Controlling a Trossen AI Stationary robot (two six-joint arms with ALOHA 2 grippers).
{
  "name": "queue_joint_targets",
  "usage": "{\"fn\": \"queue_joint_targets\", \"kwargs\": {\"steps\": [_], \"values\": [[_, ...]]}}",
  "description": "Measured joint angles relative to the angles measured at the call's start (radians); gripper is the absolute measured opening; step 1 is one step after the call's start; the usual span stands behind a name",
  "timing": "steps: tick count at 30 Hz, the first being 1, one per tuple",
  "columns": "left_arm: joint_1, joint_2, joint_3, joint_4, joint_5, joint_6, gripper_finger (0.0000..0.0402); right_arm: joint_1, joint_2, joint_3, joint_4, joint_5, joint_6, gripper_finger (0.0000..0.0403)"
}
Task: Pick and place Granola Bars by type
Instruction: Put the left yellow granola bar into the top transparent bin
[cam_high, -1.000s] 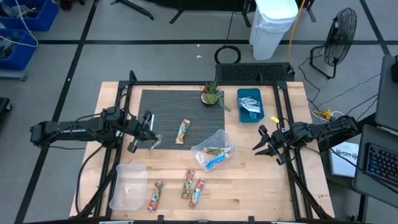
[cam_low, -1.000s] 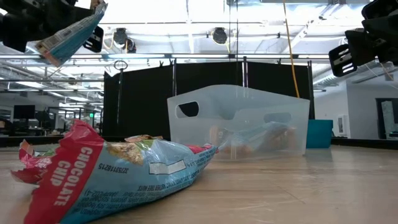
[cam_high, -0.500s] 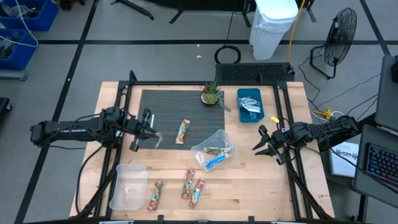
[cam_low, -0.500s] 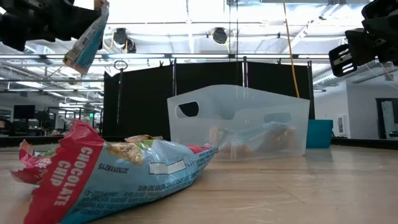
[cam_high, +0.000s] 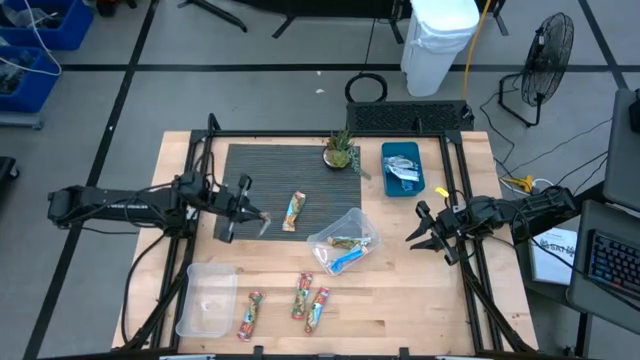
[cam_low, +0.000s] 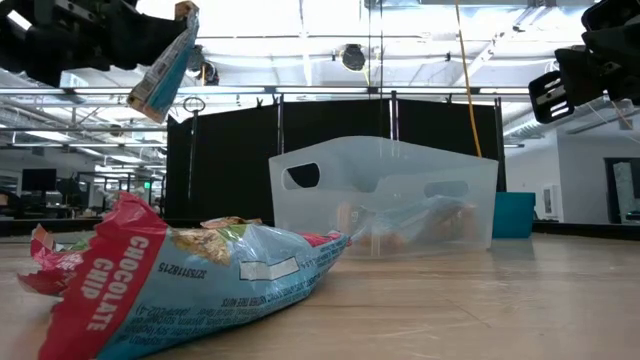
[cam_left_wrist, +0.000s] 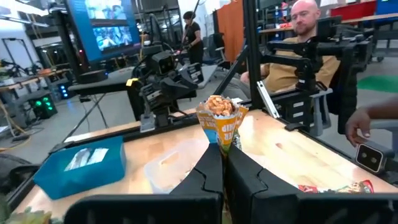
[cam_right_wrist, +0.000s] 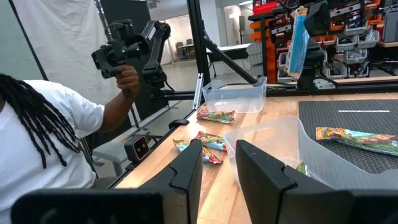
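The worktop is pale blond wood, with a dark, finely ribbed mat laid over its far half. The bar in the black left tool has an orange wrapper. A red and light blue bar carries white lettering. One bin is teal, two tubs are clear plastic. The plant is green.

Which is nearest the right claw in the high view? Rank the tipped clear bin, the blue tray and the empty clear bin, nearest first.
From the right claw, over the table's right side:
1. Tipped clear bin, mid-table, to its left.
2. Blue tray, at the back edge, only slightly farther.
3. Empty clear bin, front-left corner, clearly farthest.
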Motion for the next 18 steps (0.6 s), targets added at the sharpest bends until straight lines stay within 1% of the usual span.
{"fn": "queue_joint_targets", "kwargs": {"steps": [9, 13, 18], "values": [[-0.037, 0.134, 0.005, 0.169, 0.001, -0.064, 0.0003, 0.0, 0.0, 0.0, 0.0, 0.0, 0.0, 0.0089], [-0.053, 0.179, 0.025, 0.177, 0.0, -0.065, 0.0003, 0.0, 0.0, 0.0, 0.0, 0.0, 0.0, 0.0089], [-0.08, 0.245, 0.072, 0.177, -0.032, -0.065, 0.0003, 0.0, 0.0, 0.0, 0.0, 0.0, 0.0, 0.0089]]}}
